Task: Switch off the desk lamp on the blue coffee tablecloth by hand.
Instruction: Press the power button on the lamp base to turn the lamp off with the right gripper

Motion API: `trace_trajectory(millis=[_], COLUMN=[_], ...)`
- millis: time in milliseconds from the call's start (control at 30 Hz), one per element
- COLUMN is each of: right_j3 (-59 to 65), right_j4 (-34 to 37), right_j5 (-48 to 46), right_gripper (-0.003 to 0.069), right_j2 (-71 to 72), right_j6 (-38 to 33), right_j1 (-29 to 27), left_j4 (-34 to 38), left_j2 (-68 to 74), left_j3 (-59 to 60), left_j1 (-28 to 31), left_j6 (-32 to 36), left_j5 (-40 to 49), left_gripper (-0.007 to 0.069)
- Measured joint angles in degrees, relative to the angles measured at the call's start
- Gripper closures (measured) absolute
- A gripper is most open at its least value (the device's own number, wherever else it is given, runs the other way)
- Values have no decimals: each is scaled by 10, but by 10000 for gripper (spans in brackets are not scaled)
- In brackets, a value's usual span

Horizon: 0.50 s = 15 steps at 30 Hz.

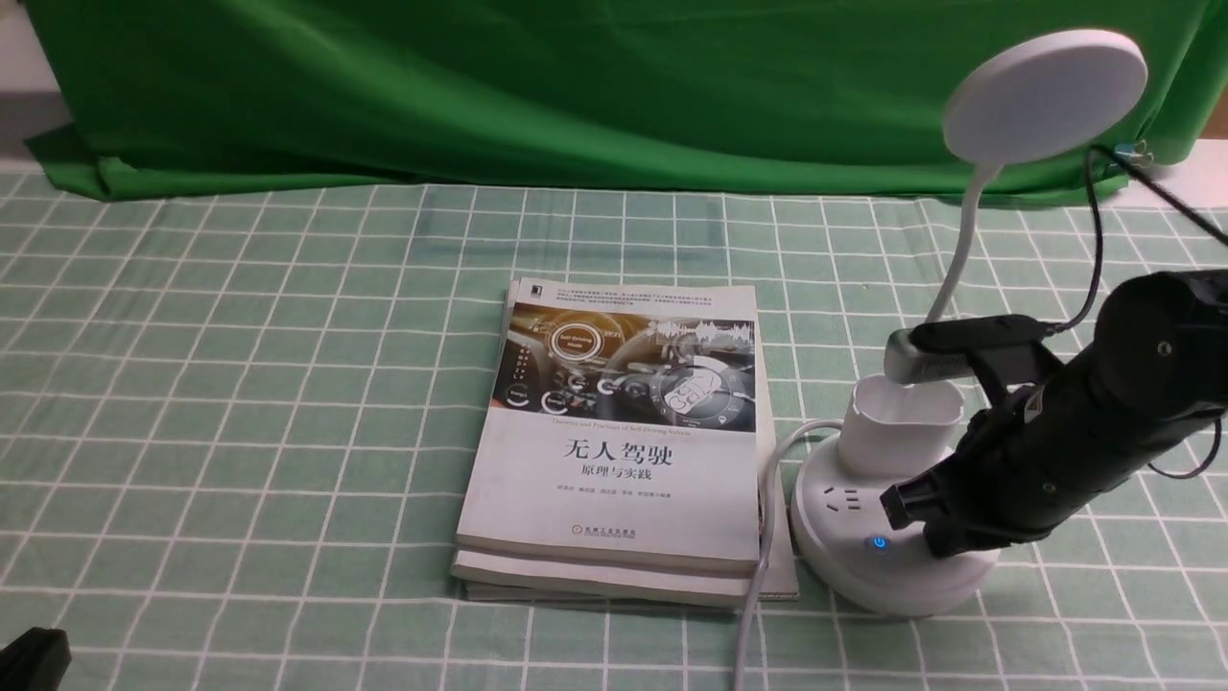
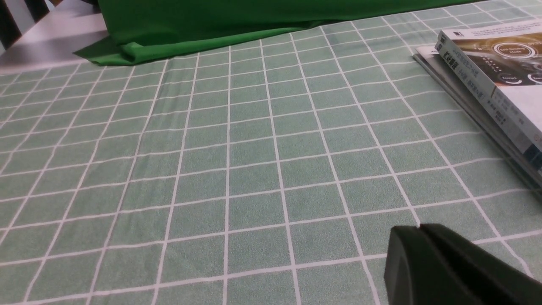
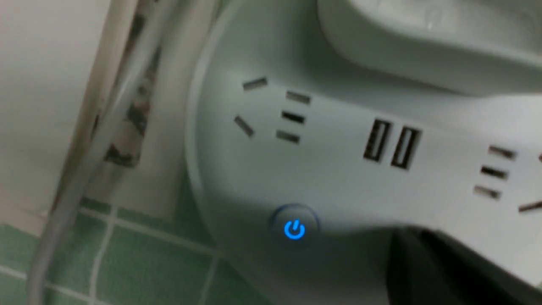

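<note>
The white desk lamp point(image 1: 892, 566) stands at the right on the blue coffee tablecloth point(image 1: 240, 384). Its disc head point(image 1: 1046, 96) is raised on a bent neck above the cup holder point(image 1: 902, 422). A power button point(image 1: 879, 544) glows blue on the round base. My right gripper point(image 1: 900, 506), the hand, is shut and empty, its tip low over the base just right of that button. The right wrist view shows the glowing button point(image 3: 294, 228), the sockets, and the shut gripper point(image 3: 406, 233) beside the button. Whether the tip touches the base cannot be told. My left gripper point(image 2: 419, 228) is shut above the tablecloth point(image 2: 211, 169).
A stack of books point(image 1: 614, 461) lies left of the lamp, close to its base. The lamp's white cord point(image 1: 758, 576) runs toward the front edge between them. A dark green draped fabric point(image 1: 576, 86) hangs along the back. The left gripper point(image 1: 34, 657) shows at the front left corner.
</note>
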State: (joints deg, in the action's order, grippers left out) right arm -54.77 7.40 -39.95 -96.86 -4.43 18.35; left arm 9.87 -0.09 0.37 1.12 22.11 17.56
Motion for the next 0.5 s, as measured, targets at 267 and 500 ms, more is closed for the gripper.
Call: trace_trajectory(millis=[267, 500], right_j3=[1, 3], right_j4=[0, 0], right_j5=[-3, 0], right_gripper=[623, 623], right_j2=[13, 59], right_j6=[0, 0], right_j1=[0, 0], left_j4=[0, 0], left_j2=[0, 0], left_j3=[0, 0], left_j1=[0, 0], left_j6=[0, 0], left_j5=[0, 0], left_gripper=[624, 624])
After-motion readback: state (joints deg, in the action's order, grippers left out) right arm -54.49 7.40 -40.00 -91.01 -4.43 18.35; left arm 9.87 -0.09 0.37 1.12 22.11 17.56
